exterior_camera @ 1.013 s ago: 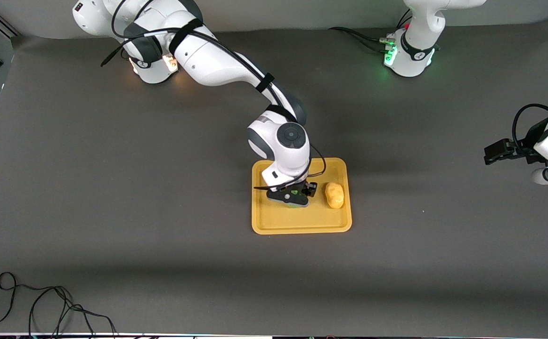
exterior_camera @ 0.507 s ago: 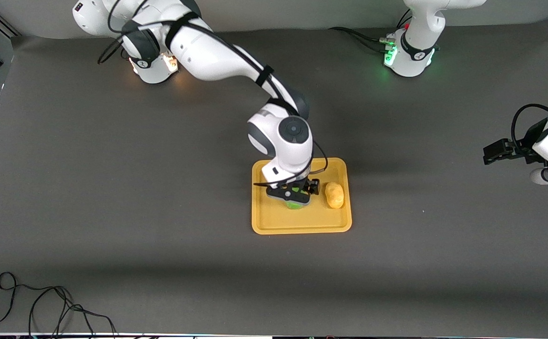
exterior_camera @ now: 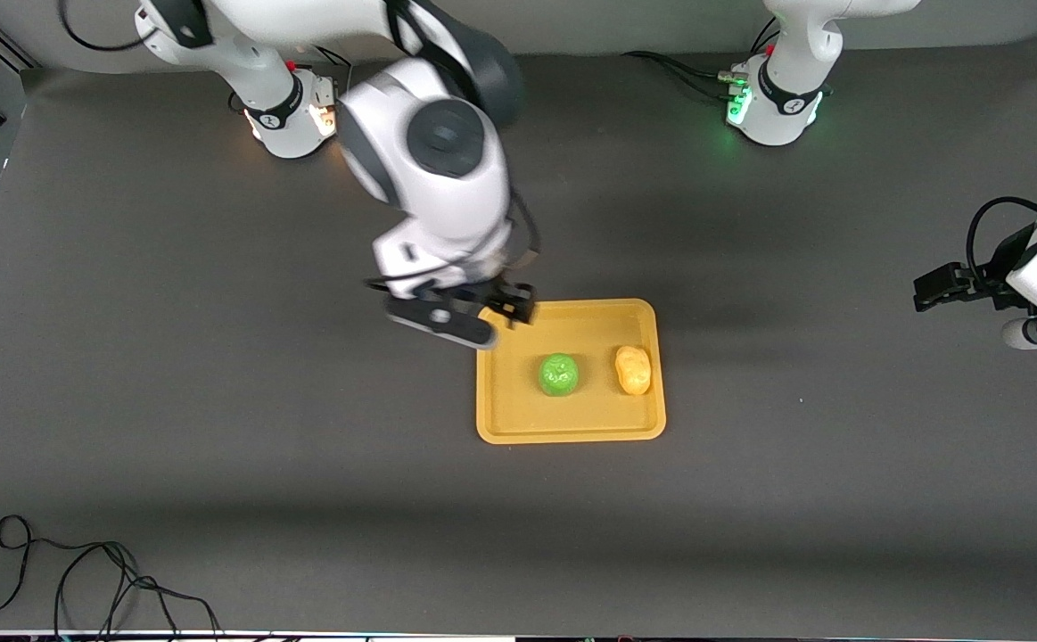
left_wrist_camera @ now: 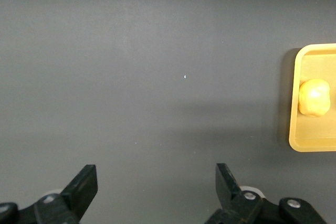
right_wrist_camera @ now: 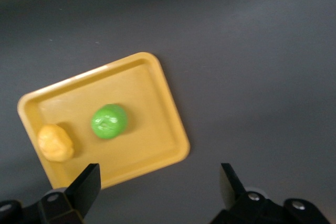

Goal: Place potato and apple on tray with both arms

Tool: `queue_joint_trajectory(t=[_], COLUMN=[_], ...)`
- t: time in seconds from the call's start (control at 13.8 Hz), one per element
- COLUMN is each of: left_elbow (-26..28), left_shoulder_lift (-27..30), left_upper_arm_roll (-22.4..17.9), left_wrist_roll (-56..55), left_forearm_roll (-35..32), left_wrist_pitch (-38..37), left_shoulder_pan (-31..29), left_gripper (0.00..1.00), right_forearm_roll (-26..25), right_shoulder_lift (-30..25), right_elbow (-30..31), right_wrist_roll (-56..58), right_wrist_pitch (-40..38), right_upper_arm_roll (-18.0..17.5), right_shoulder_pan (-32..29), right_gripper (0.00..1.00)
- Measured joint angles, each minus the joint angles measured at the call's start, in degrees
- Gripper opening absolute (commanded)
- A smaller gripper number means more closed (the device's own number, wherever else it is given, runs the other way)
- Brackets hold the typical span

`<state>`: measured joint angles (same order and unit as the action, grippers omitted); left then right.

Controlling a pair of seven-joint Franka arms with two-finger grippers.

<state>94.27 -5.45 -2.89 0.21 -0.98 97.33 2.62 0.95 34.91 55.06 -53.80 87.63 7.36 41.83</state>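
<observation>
The yellow-orange tray lies mid-table. On it sit the green apple and, beside it toward the left arm's end, the lumpy potato; they do not touch. My right gripper hangs high over the tray's corner toward the right arm's end, open and empty. Its wrist view looks down on the tray, apple and potato past its own open gripper. My left gripper waits over bare table at the left arm's end, open; potato and tray rim show at that view's edge.
A loose black cable lies on the dark table near the front camera, at the right arm's end. The two arm bases stand along the table edge farthest from that camera.
My right gripper has opened, let go of the apple on the tray, and risen back toward its base. The apple now lies uncovered. The left arm has not moved.
</observation>
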Motion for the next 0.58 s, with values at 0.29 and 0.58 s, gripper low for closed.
queue_joint_trajectory(t=[0.29,0.58], left_elbow=[0.0,0.03], left_shoulder_lift=[0.03,0.03], left_upper_arm_roll=[0.04,0.11], left_wrist_roll=[0.0,-0.04], left_forearm_roll=[0.0,0.02], left_wrist_pitch=[-0.01,-0.05], left_shoulder_pan=[0.07,0.67], left_gripper=[1.0,1.0], right_forearm_roll=[0.02,0.03], right_shoulder_lift=[-11.71,-22.87], right_elbow=[8.21,18.68], right_wrist_roll=[20.3,35.68], right_wrist_pitch=[-6.09,-6.64], right_upper_arm_roll=[3.25,7.01], right_shoulder_pan=[-7.39,-14.85], right_gripper=[1.0,1.0])
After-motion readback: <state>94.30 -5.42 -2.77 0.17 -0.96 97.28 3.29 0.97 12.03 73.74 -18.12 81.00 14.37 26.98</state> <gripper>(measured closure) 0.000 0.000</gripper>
